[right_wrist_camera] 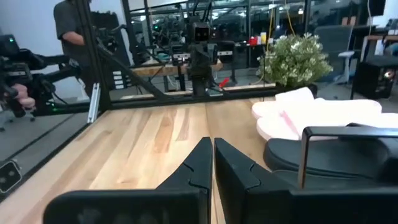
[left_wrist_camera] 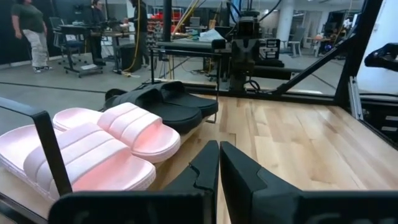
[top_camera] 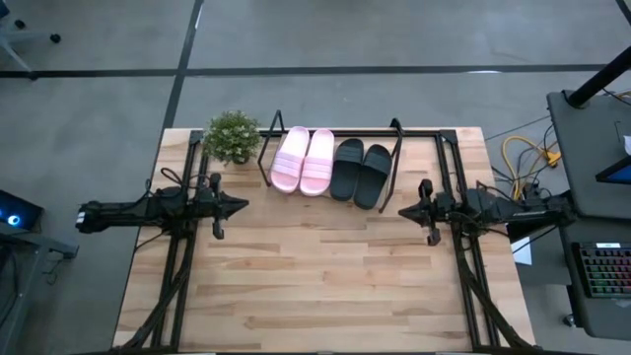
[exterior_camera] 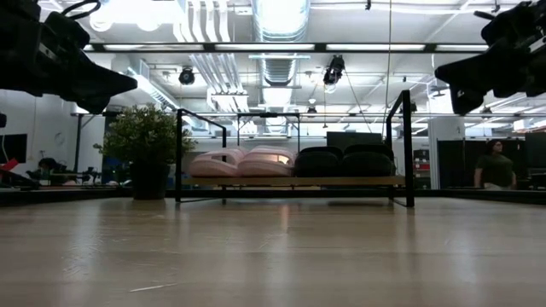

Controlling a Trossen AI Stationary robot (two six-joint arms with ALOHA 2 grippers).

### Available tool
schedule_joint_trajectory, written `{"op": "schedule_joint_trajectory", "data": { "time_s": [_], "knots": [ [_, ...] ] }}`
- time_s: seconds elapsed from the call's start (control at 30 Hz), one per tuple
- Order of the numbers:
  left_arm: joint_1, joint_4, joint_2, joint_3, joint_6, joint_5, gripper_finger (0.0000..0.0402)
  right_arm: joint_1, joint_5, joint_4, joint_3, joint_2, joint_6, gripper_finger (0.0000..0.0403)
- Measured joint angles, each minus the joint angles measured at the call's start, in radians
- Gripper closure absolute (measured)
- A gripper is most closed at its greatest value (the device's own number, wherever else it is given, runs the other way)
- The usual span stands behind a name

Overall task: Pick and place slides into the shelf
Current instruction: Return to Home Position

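Pink pair of slides (top_camera: 303,161) is lying on the left half of the shelf (top_camera: 396,163), with the black pair of slides (top_camera: 361,174) just beside it on the right half, all four side by side. Shelf is standing at the middle of the worktop's (top_camera: 325,286) far edge. Potted plant (top_camera: 233,136) is sitting just beside the shelf's left end. Left hand (top_camera: 240,206) is hovering over the worktop near the left edge, fingers pressed together, gripping nothing. Right hand (top_camera: 404,211) is hovering near the right edge, fingers likewise together and empty. Both are pointing inward, well apart.
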Motion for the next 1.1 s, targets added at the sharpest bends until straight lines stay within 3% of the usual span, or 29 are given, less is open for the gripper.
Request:
{"op": "schedule_joint_trajectory", "data": {
  "time_s": [0.43,0.77,1.1],
  "knots": [
    [0.0,0.063,0.002,-0.023,0.028,0.057,0.0402,0.0,0.028,-0.004,0.0,-0.001,0.02,0.0395],
    [0.0,0.081,0.03,-0.023,0.028,0.049,0.0402,0.0,0.052,0.001,0.0,0.0,-0.066,0.0394],
    [0.0,0.128,0.035,-0.026,0.028,0.048,0.0402,0.0,0.053,0.001,0.0,0.0,0.043,0.0394]
  ]
}}
